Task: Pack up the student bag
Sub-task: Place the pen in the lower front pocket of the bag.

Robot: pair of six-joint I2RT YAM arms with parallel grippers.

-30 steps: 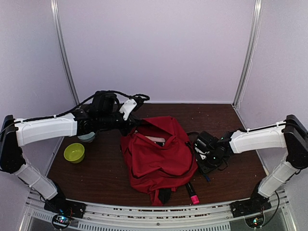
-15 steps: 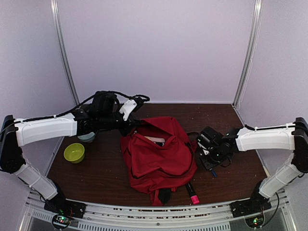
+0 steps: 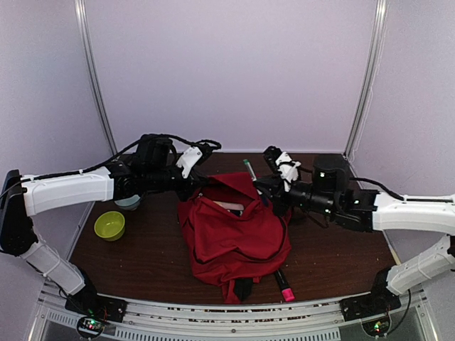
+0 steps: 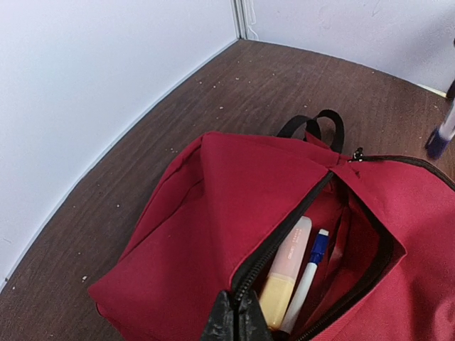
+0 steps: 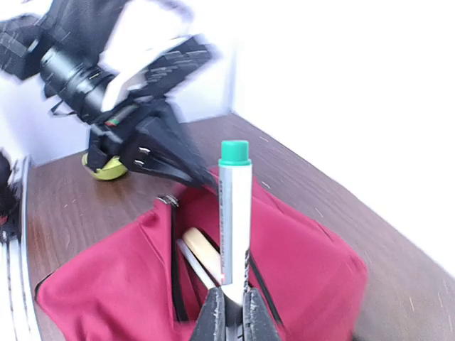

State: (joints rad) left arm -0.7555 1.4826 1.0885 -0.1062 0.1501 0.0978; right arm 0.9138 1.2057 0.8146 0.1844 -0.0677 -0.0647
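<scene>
I am working with the red bag (image 3: 234, 234), which is lying in the middle of the table (image 3: 142, 256) between my two arms, its main pocket gaping open toward the far wall. My left gripper (image 4: 238, 320) is pinching the black zipper (image 4: 284, 227) edge of that opening, fingers pressed together on the fabric and lifting the flap so the pocket is showing. Inside it a pale orange highlighter (image 4: 288, 273) and a blue-capped pen (image 4: 307, 280) are lying side by side against the lining. My right gripper (image 5: 229, 312) is clamping the middle of a marker (image 5: 233, 213) with a green cap, and the marker is standing straight up out of my fingers, cap outermost. From above, that marker is hanging over the bag's far right edge, near the opening, not touching the fabric. A green bowl (image 3: 109, 225) is sitting on the table to the left of the bag, under my left arm. A pink-ended marker (image 3: 284, 288) is lying at the bag's near right corner, partly tucked under it.
</scene>
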